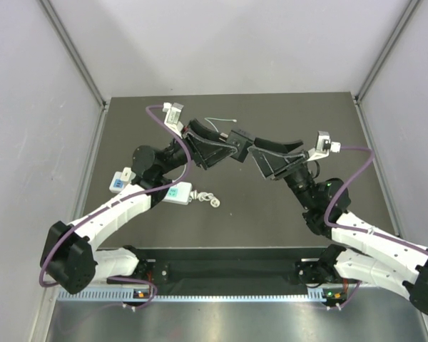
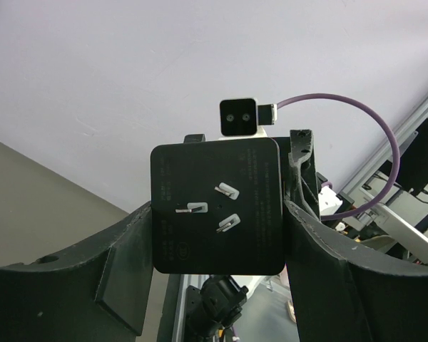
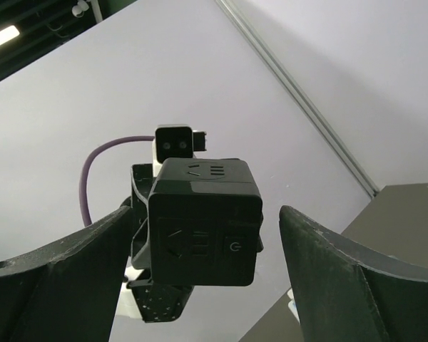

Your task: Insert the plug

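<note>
Far left on the counter [image 1: 271, 228] you've got the white power strip [image 1: 178, 192] lying partly under your left arm, with the little coiled white cord [image 1: 208, 200] just to its right. Your left gripper [image 2: 218, 214] has its jaws clamped on the sides of the plug [image 3: 203, 224], three prongs pointing back at its own wrist cam. So the plug is up off the counter, mid-air between the two arms, and a separate thin pale wire [image 1: 217, 121] lies on the counter behind. Your right gripper [image 3: 205, 212] faces it, jaws open, with a gap on both sides of the cube, touching nothing.
</note>
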